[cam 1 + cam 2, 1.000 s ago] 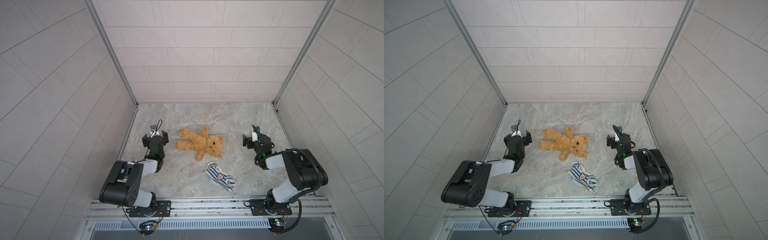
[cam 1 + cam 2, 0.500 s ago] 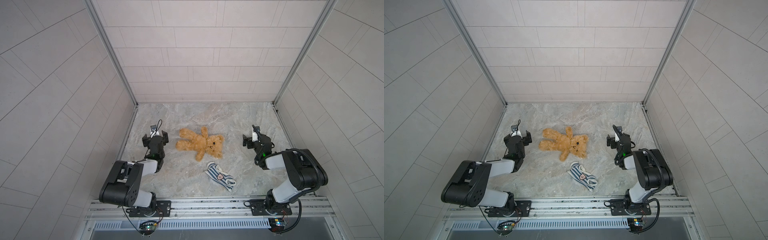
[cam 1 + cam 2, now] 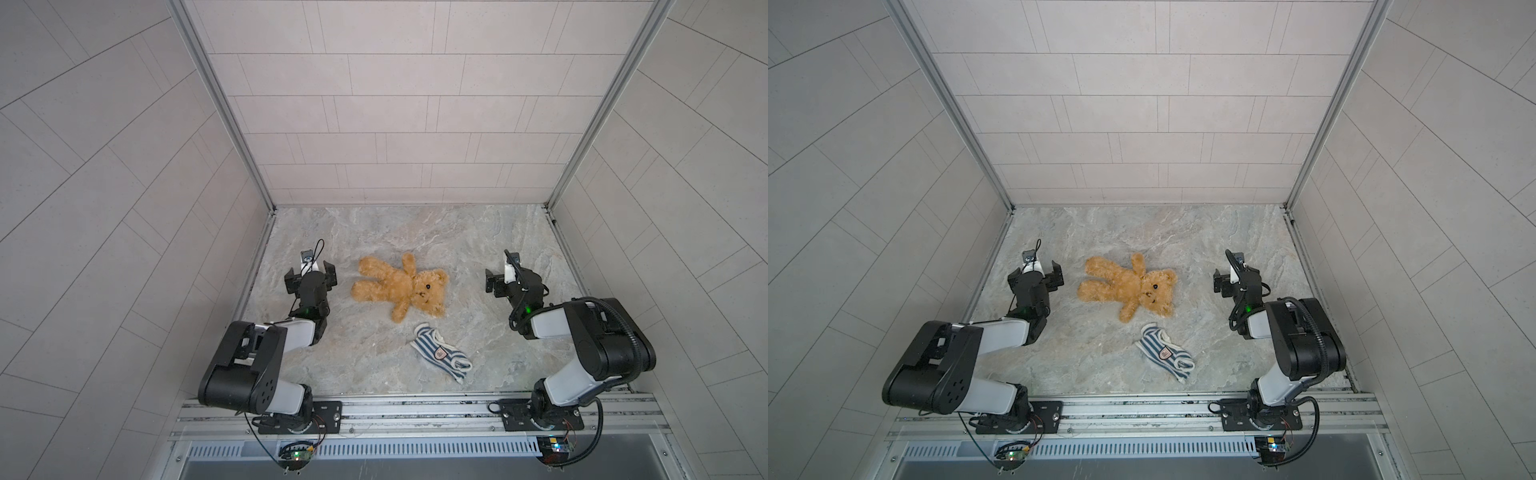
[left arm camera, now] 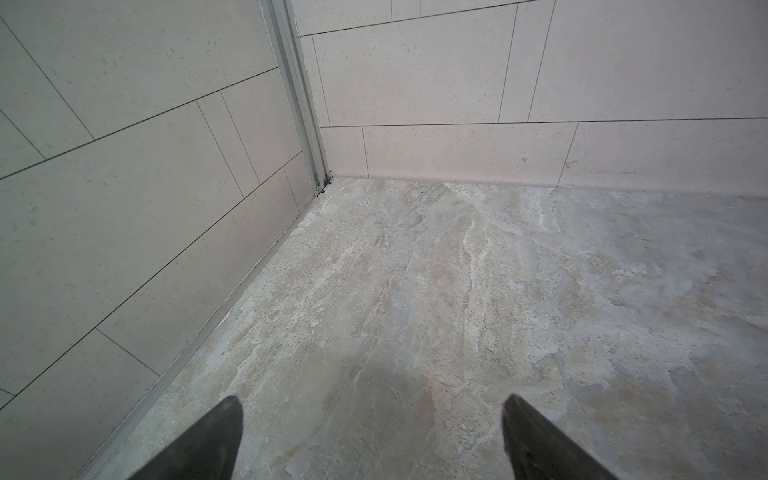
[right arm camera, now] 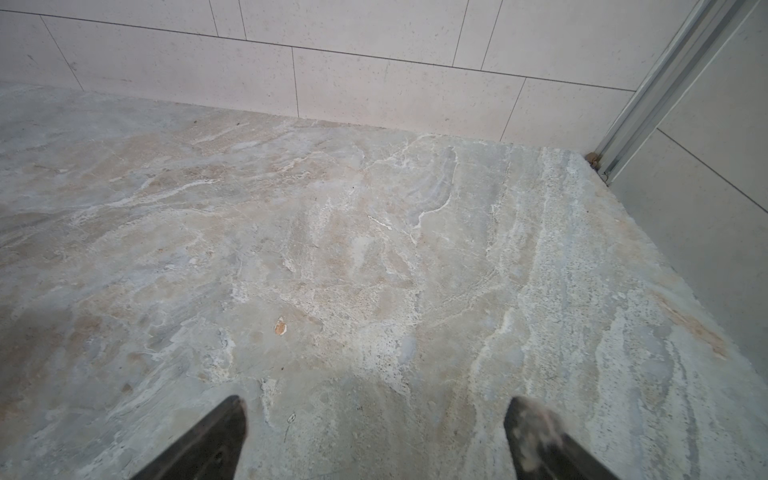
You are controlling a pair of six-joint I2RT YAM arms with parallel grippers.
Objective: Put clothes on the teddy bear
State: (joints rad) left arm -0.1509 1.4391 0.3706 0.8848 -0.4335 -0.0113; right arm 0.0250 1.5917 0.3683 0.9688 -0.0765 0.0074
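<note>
Teddy bear [image 3: 401, 286] lies bare between wide-spread left tool [image 4: 372, 399] and right tool [image 5: 376, 399]; shirt badge [image 3: 439, 353] unreadable.

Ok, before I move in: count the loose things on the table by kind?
Bear: 1
Shirt: 1
Total: 2
</note>
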